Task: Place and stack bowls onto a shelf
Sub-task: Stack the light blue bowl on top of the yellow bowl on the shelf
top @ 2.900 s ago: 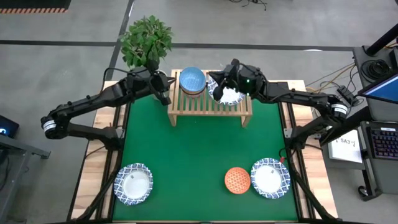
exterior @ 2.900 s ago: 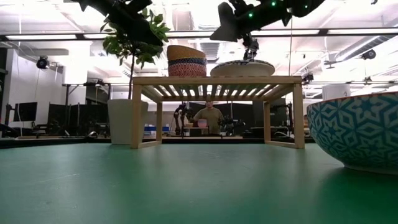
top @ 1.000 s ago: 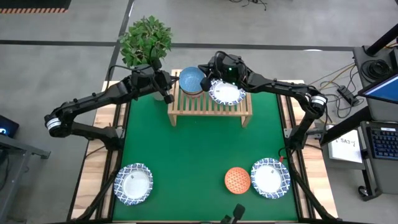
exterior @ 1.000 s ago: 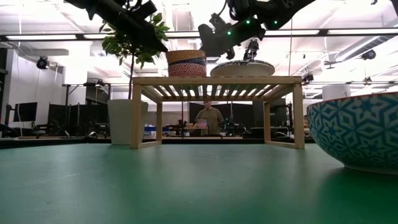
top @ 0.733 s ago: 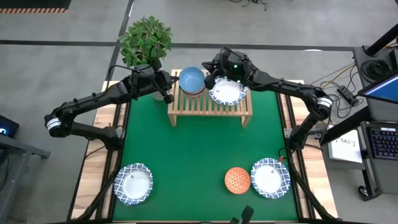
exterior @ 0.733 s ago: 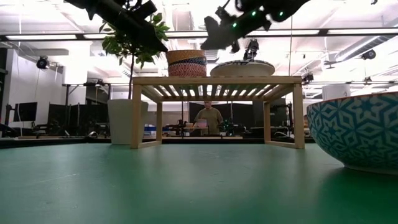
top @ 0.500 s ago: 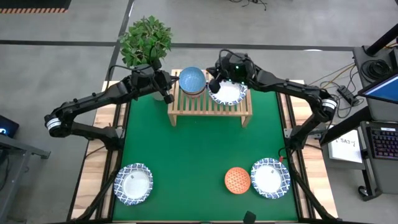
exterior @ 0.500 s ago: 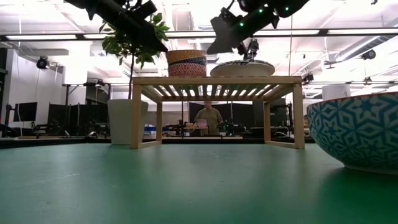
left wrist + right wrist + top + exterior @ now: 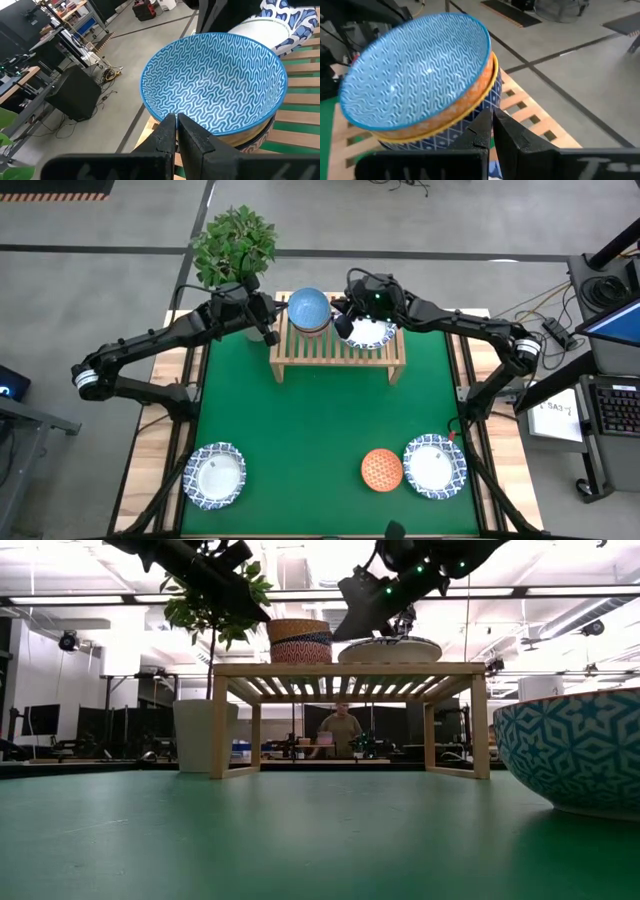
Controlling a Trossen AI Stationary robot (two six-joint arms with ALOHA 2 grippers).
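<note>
Right gripper (image 9: 344, 321) has shifted back over the shelf (image 9: 338, 350) between bowl stack (image 9: 309, 310) and white bowl (image 9: 370, 332), fingers shut, empty. Left gripper (image 9: 270, 332) unchanged beside the stack, shut. Low view: stack sits level. Wrist views: light blue bowl (image 9: 420, 70) nests tilted. Orange bowl (image 9: 381, 469) and two wide bowls remain unshelved.

the right gripper (image 9: 343, 326) has turned slightly, still just beside the stacked small bowls (image 9: 308, 310).
</note>
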